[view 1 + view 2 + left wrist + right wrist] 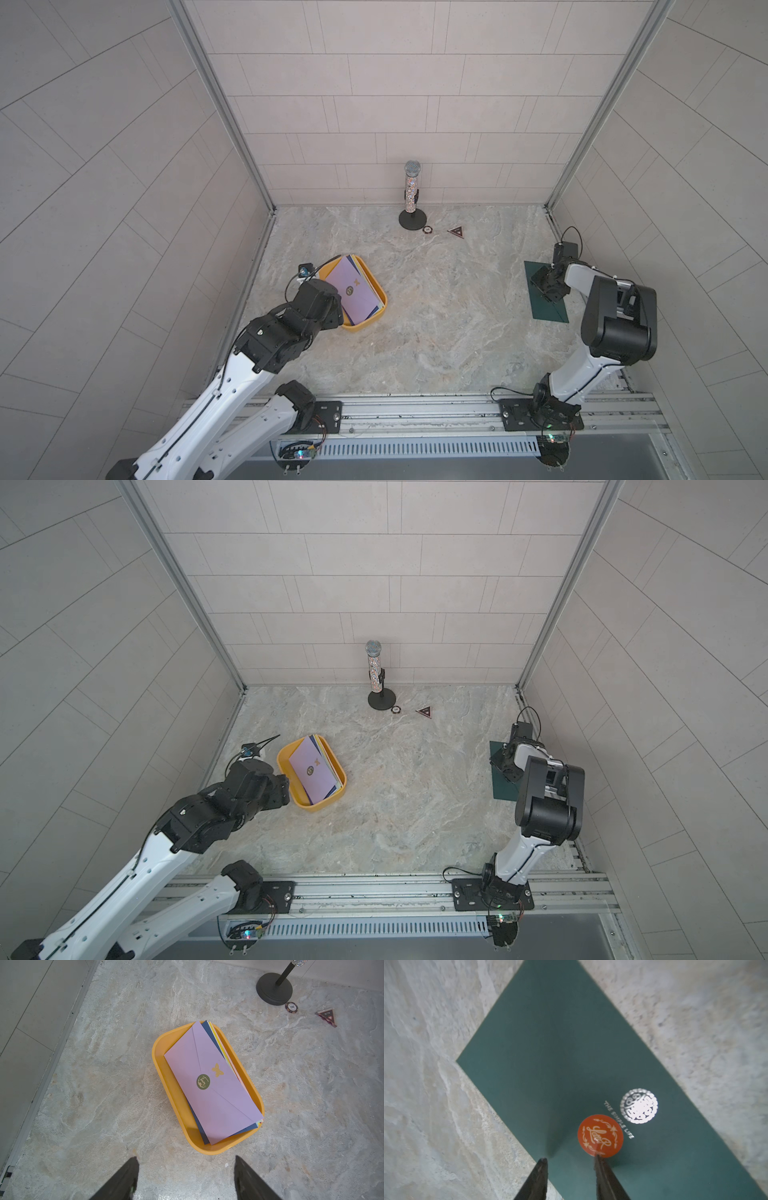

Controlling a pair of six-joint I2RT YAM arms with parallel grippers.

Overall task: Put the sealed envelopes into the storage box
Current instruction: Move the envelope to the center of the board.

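Top views: one box, with a stack of envelopes in it, lilac envelope on top. One green envelope lies flat on the table, well apart from the box, under the right arm.

Left wrist: left gripper just short of the box, jaws wide apart, empty. Under the lilac envelope at least four more coloured edges show (dark blue, yellow, pink, pale green); exact count unclear.

Right wrist: right gripper low over the green envelope, at its long edge nearest the box. Jaws part-way apart, nothing clamped. Two round seals on it.

Judgement: thin, light, bendy paper, likely slippery on the table. Best pinched at that long edge.
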